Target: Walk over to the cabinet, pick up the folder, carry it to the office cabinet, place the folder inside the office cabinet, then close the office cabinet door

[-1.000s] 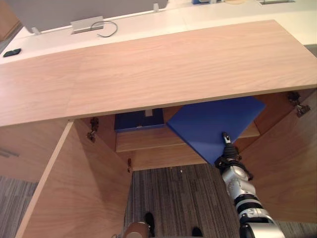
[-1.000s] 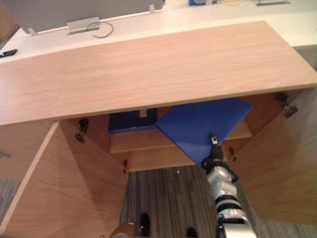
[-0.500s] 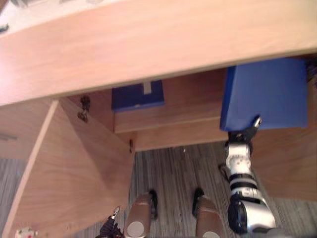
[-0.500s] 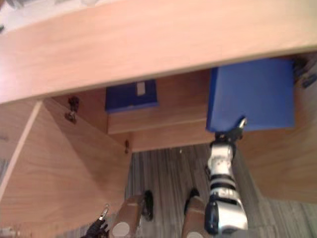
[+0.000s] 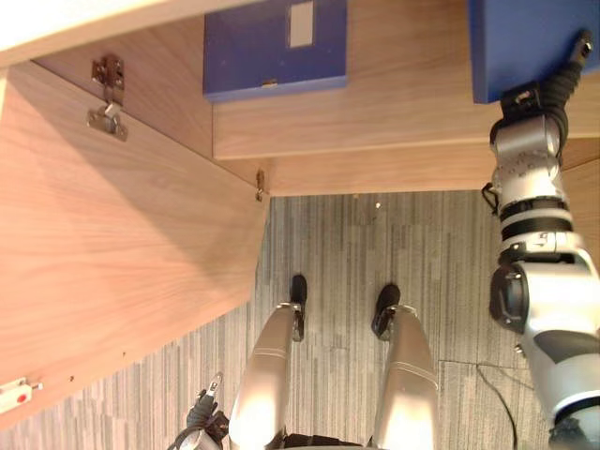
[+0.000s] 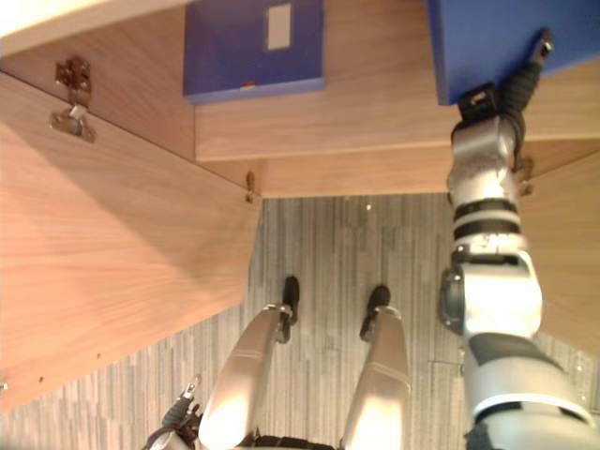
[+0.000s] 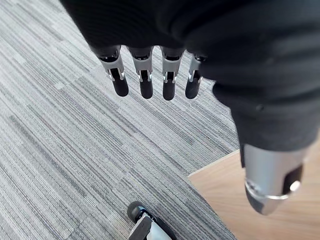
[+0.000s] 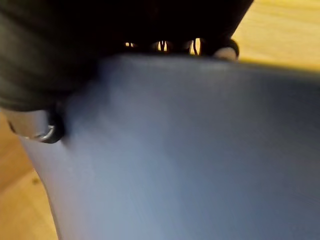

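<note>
The blue folder [image 5: 521, 39] lies flat over the wooden shelf [image 5: 375, 122] inside the open cabinet, at its right side. My right hand [image 5: 551, 86] reaches in from below and is shut on the folder's near corner, with the thumb on top. In the right wrist view the folder [image 8: 190, 150] spreads out under the hand, and the fingers curl over its far edge. My left hand [image 7: 150, 75] hangs low by my side over the carpet, fingers relaxed and holding nothing.
A second blue binder [image 5: 274, 47] with a white label lies further left on the same shelf. The left cabinet door [image 5: 112, 234] stands swung open towards me, and the right door [image 6: 574, 246] is open at the right. Grey striped carpet [image 5: 337, 244] lies below.
The head camera has tilted down, so most of the cabinet top has left the picture. The folder has turned from skewed to square with the cabinet and sits further right, still in my right hand.
</note>
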Available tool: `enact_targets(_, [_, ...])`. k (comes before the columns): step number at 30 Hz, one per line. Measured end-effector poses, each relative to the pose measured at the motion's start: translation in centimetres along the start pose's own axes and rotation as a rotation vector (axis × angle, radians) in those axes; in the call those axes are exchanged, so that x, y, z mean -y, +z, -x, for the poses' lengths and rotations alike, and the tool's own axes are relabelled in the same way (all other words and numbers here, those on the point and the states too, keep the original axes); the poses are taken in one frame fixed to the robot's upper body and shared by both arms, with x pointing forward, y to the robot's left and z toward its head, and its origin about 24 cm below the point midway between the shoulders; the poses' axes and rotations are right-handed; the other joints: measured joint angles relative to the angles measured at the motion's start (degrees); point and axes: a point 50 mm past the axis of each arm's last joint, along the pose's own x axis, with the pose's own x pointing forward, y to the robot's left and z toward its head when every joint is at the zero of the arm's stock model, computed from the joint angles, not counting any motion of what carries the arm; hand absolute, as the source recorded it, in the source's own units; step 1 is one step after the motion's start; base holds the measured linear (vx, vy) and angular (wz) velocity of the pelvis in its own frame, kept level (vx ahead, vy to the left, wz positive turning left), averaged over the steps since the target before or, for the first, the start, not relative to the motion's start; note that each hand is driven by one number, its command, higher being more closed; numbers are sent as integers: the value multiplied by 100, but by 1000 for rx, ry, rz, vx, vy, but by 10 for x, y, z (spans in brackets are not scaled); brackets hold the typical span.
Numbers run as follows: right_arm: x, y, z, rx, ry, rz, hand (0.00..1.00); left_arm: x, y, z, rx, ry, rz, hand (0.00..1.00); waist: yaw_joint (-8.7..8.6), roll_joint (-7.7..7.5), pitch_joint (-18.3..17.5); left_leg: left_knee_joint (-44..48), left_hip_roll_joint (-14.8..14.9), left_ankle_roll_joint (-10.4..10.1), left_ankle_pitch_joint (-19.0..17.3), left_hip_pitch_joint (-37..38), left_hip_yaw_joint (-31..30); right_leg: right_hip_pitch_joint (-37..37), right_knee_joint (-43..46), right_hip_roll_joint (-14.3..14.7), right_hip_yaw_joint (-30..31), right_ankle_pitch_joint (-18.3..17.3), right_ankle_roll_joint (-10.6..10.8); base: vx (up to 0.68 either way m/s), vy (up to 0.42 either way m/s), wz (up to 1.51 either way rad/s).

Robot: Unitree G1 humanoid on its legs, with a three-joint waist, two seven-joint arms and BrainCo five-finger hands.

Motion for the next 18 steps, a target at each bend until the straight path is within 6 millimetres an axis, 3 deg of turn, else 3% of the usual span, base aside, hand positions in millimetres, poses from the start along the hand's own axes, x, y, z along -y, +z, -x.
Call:
enact_targets(6, [-5,-5,-3,-14,-43,322,100,8,6,-1,20,9,-29,0,5,-1,27,-272,-315,-67,305,-300,-211,-473,389,-320,-2,-186,-41,-10,-59,42])
enact_targets(9, [-2,9,-7,37,-84,424,100,11,7,-1,28,20,-37,0,6,11,59,-743,-459,-103,640,-336,-301,-685,476,-489,-42,-209,-57,-7,-63,37])
enact_targets(16, [8,38,-11,110,-133,469,100,9,6,-1,21,45,-59,0,-80,10,63,-1929,-647,-179,1327,-54,-547,-881,588,-798,-189,-286,-113,-20,-87,34])
enact_targets(18, [8,43,-11,118,-137,456,100,7,5,-1,13,59,-62,0,-171,11,66,-2403,-640,-201,1429,67,-566,-921,617,-916,-304,-305,-144,-26,-119,45])
